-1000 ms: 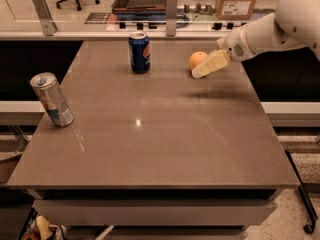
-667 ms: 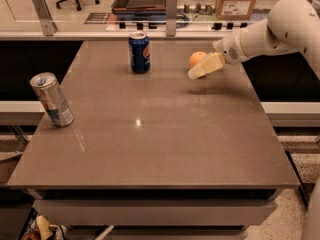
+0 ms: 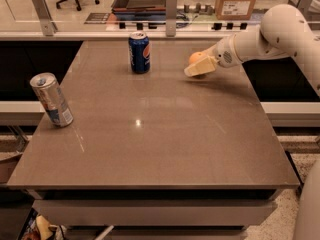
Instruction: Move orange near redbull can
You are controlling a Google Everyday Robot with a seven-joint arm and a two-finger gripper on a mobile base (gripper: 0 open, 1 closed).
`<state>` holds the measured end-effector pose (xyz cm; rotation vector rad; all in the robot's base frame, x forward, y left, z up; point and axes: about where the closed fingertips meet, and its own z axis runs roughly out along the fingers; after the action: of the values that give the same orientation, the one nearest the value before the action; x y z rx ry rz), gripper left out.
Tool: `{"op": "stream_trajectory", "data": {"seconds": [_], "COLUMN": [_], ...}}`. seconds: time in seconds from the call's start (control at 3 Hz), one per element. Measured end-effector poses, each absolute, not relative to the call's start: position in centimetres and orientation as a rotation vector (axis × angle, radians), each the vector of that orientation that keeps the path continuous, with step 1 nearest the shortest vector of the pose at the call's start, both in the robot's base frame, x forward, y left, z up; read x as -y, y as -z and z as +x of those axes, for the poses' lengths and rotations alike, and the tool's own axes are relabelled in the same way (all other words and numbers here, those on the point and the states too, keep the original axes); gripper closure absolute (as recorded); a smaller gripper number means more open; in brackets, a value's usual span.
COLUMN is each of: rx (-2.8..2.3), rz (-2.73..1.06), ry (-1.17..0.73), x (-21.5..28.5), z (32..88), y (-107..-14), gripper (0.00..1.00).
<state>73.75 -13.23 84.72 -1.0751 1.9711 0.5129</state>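
The orange (image 3: 194, 57) is at the far right of the table, between the cream fingers of my gripper (image 3: 200, 65). The near finger (image 3: 202, 67) crosses in front of the fruit and hides its lower half. It still rests on the tabletop, and a shadow lies beneath it. The redbull can (image 3: 51, 100), slim and silver with blue panels, stands slightly tilted near the table's left edge, far from the orange.
A dark blue Pepsi can (image 3: 139, 52) stands at the back middle of the brown table (image 3: 165, 149), left of the gripper. My white arm (image 3: 280, 31) reaches in from the right. A rail with posts (image 3: 171, 6) runs behind the table.
My gripper has moved a little to the left, toward the Pepsi can. Both cans have stayed in place.
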Motion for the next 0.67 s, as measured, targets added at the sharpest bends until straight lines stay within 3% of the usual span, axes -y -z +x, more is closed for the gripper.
{"op": "stream_trajectory", "data": {"seconds": [0.67], "rx": [-1.972], "rz": [-1.082], "ry": [-0.523], "x": [12.69], "z": [73.81], "y": [-84.3], "gripper": [0.8]}}
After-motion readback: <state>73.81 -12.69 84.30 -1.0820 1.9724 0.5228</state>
